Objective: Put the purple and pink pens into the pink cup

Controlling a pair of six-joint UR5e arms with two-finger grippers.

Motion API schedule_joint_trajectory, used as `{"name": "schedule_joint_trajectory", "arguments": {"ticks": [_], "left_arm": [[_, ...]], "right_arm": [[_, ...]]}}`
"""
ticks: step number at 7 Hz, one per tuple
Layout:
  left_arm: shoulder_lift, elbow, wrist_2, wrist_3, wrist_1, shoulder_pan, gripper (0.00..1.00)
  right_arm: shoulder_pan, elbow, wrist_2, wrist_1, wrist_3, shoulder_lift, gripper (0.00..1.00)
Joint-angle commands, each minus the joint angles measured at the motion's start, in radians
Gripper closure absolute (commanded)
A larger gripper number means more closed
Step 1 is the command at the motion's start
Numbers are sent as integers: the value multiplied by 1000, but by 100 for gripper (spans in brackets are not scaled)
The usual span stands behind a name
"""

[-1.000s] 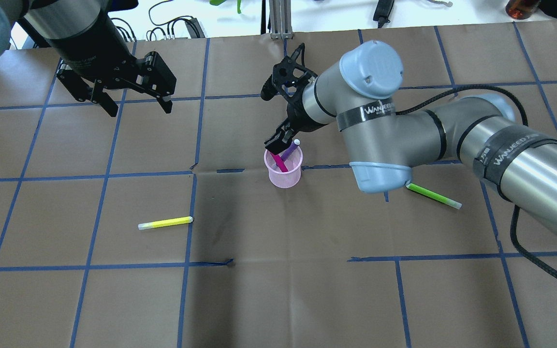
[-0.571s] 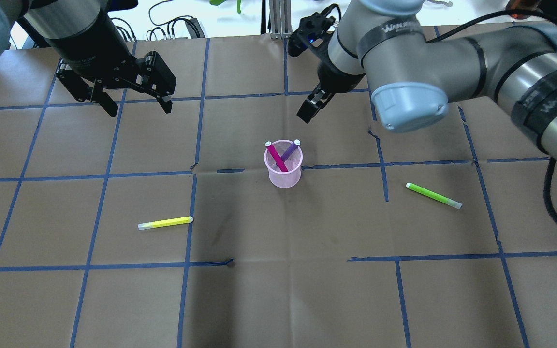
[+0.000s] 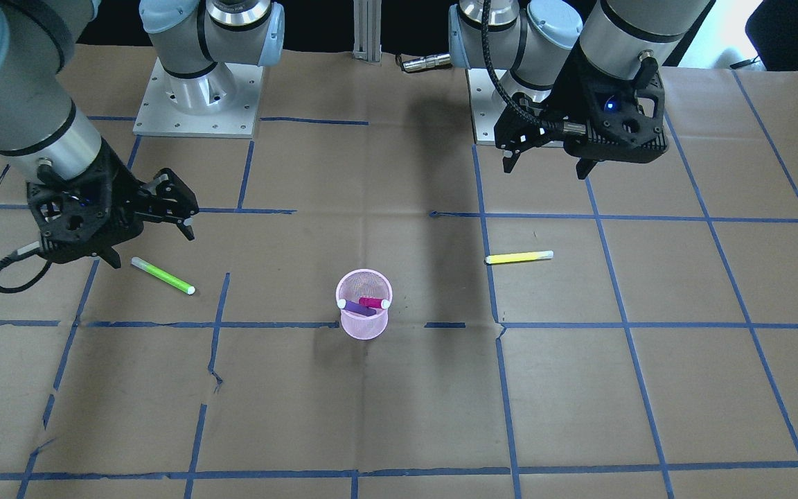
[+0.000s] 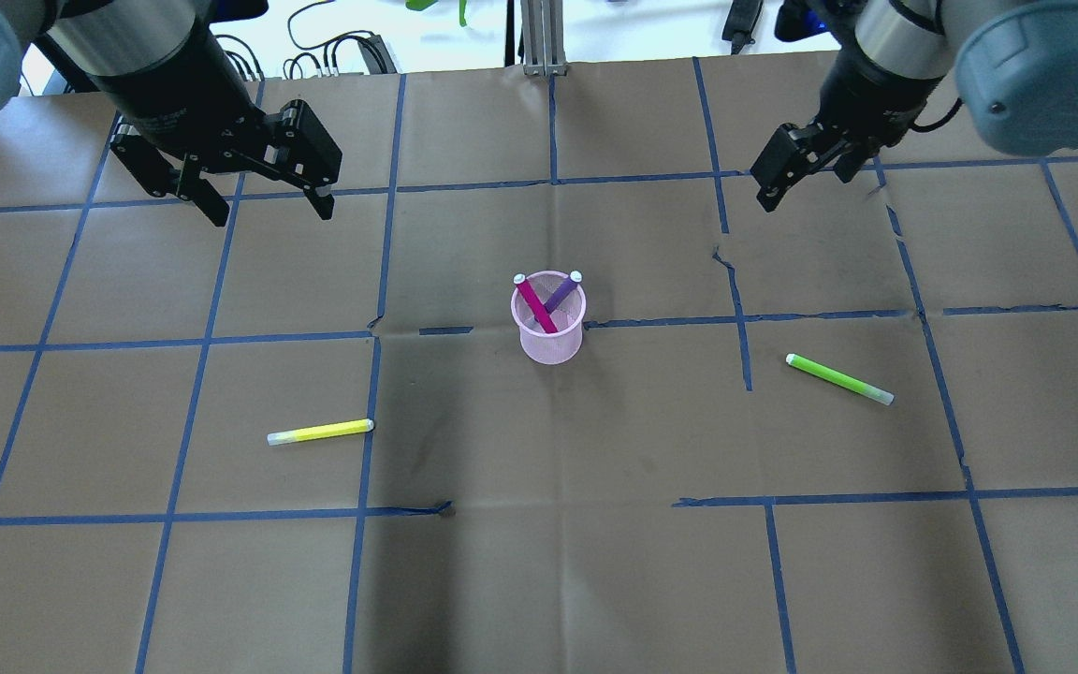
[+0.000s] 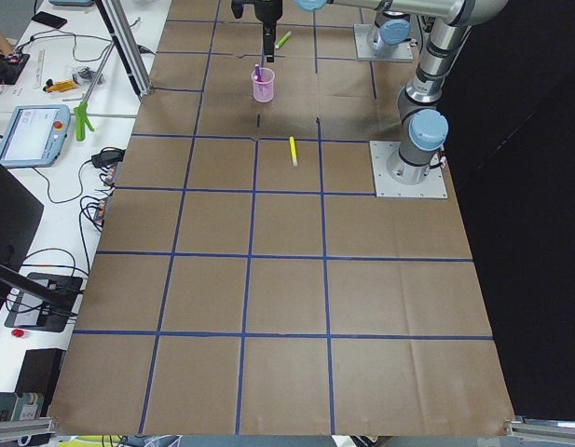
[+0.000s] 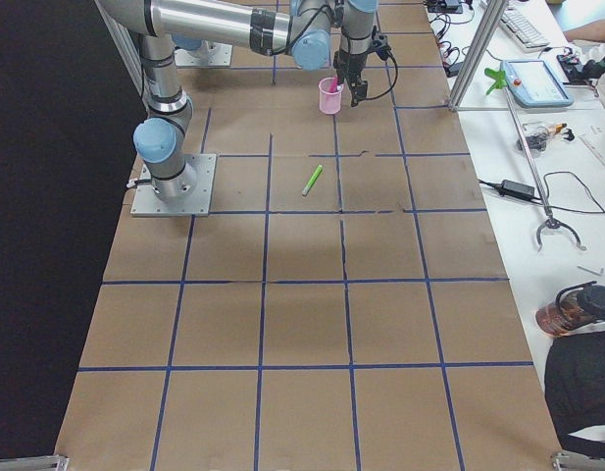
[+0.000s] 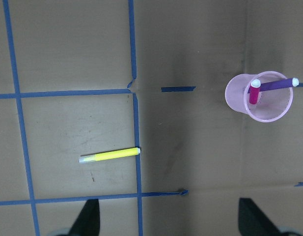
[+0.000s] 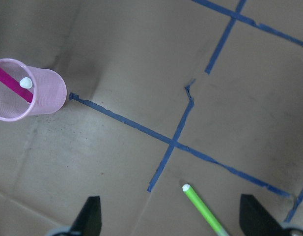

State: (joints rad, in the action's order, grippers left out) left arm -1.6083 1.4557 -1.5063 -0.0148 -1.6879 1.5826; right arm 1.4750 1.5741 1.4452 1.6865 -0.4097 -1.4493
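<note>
The pink mesh cup (image 4: 550, 339) stands upright near the table's middle, also in the front view (image 3: 364, 326). The pink pen (image 4: 533, 303) and the purple pen (image 4: 561, 292) lean crossed inside it, white caps up. My left gripper (image 4: 269, 211) is open and empty, hovering far to the cup's back left. Its wrist view shows the cup (image 7: 261, 110) with both pens. My right gripper (image 4: 806, 183) is open and empty, hovering to the cup's back right. Its wrist view shows the cup (image 8: 45, 96) at the left edge.
A yellow pen (image 4: 320, 432) lies flat on the brown paper to the cup's front left. A green pen (image 4: 838, 379) lies flat to its right, below my right gripper in the front view (image 3: 162, 275). Cables and a metal post stand beyond the table's far edge.
My right gripper has left the cup's rim, letting go of the pink pen, and swung up and away to the back right. Both pens stay in the cup. The left arm has not moved.
</note>
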Motion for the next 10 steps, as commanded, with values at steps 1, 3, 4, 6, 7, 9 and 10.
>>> {"name": "schedule_joint_trajectory", "arguments": {"ticks": [1,3,4,6,7,9,10], "left_arm": [[-1,0,0,1,1,0,2],[-1,0,0,1,1,0,2],[1,0,0,-1,-1,0,2],[1,0,0,-1,1,0,2],[1,0,0,-1,1,0,2],[-1,0,0,-2,1,0,2],[-1,0,0,-2,1,0,2]], "right_arm": [[19,0,-6,-66,274,-36,0],[106,0,20,-90,449,-31,0],[113,-3,81,-94,451,-37,0],[94,-136,156,-279,453,-19,0],[82,-159,178,-322,457,-22,0],[80,-167,172,-317,512,-28,0],[82,-170,169,-314,538,-34,2]]}}
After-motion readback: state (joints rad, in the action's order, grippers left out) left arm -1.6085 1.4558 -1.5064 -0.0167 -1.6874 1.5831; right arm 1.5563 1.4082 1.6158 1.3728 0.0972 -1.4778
